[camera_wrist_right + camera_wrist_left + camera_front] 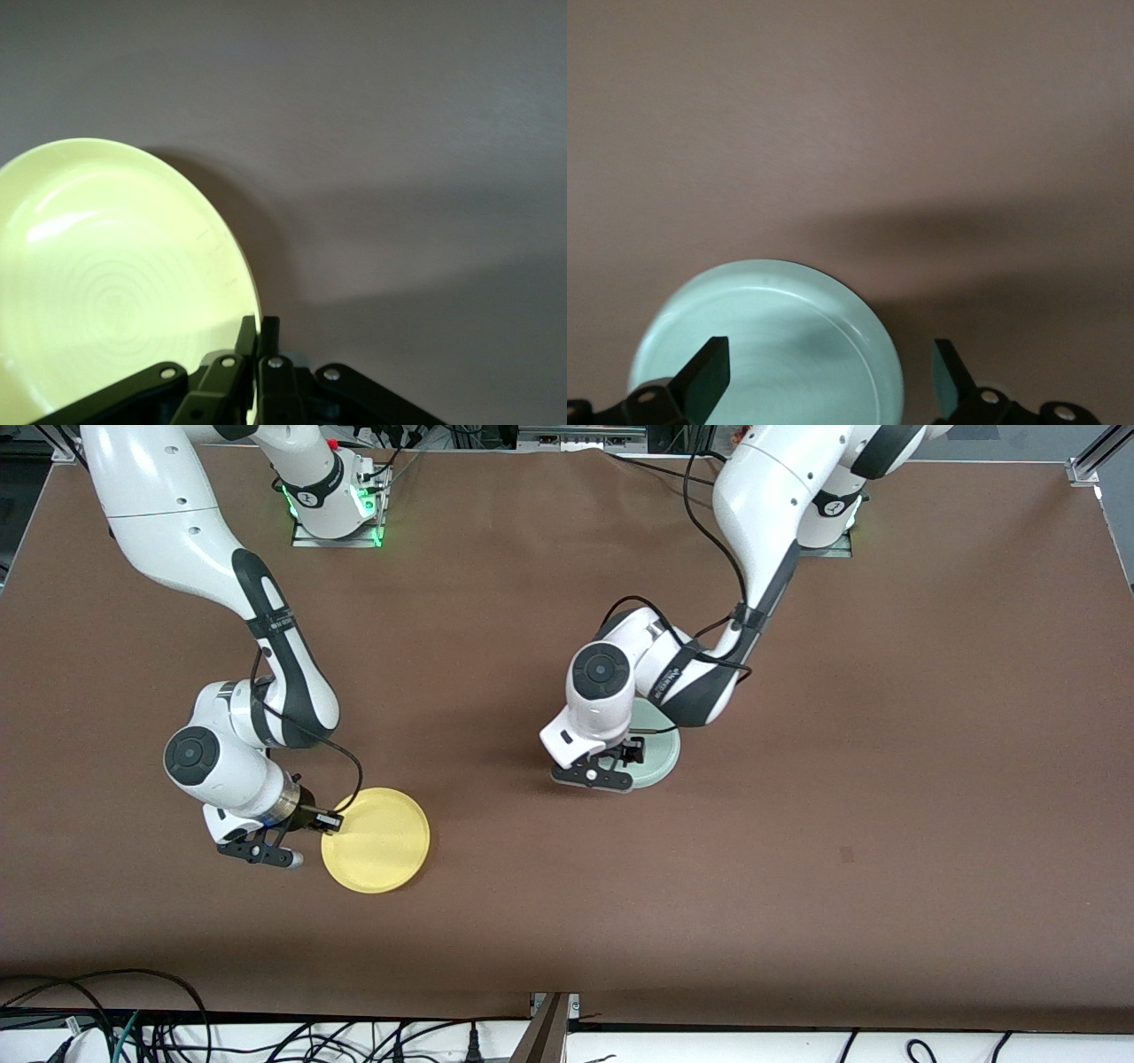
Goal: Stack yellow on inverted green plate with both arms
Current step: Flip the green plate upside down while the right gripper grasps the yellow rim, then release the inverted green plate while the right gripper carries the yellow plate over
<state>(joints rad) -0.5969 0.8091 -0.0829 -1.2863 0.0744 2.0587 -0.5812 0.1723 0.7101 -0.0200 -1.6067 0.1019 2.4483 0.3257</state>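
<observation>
The yellow plate [376,840] is near the right arm's end of the table, nearer the front camera than the green plate. My right gripper [332,821] is shut on its rim; the right wrist view shows both fingers pinching the edge of the yellow plate [106,283] at the gripper [259,332]. The pale green plate [663,755] lies flat near the table's middle. My left gripper [623,760] is open low over it. In the left wrist view, the gripper [830,376] straddles the edge of the green plate [766,345], one finger over the plate and one over the table.
The brown table [886,779] is bare toward the left arm's end. Cables [133,1027] hang along the front edge. The arm bases [337,505] stand at the back edge.
</observation>
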